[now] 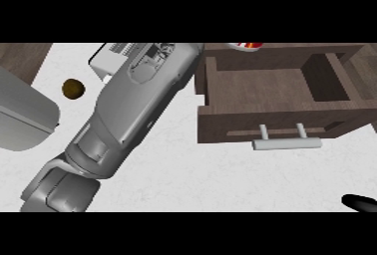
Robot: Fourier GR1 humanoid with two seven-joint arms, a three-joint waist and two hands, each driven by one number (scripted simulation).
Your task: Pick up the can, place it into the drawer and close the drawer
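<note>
At the lower right corner of my view only a dark tip of the right hand [359, 203] shows, and I cannot tell how it is set or whether it has hold of anything. Well up and to the left of it sits the drawer [273, 89], pulled open, its inside bare wood as far as I can see, with its pale handle [287, 143] on the front panel, the side nearest that hand. Over the drawer's far wall, at the top edge of the view, a red and yellow thing with a pale rim peeks in; I take it for the can [249, 46], though too little shows to be sure. It looks to be up above the drawer's far side, not set down in it. My left forearm [121, 119] runs up across the counter [221, 174] from the lower left toward the top, passing just left of the drawer, but the left hand itself is out of view past the top edge, so I cannot say what it is doing. Left of that arm lie a small brown round thing [73, 88] and part of a grey curved object [22, 117]. My judgement: only the picking up is done so far. The can is not in the drawer, and the drawer stands open, so placing and closing are both left.
</note>
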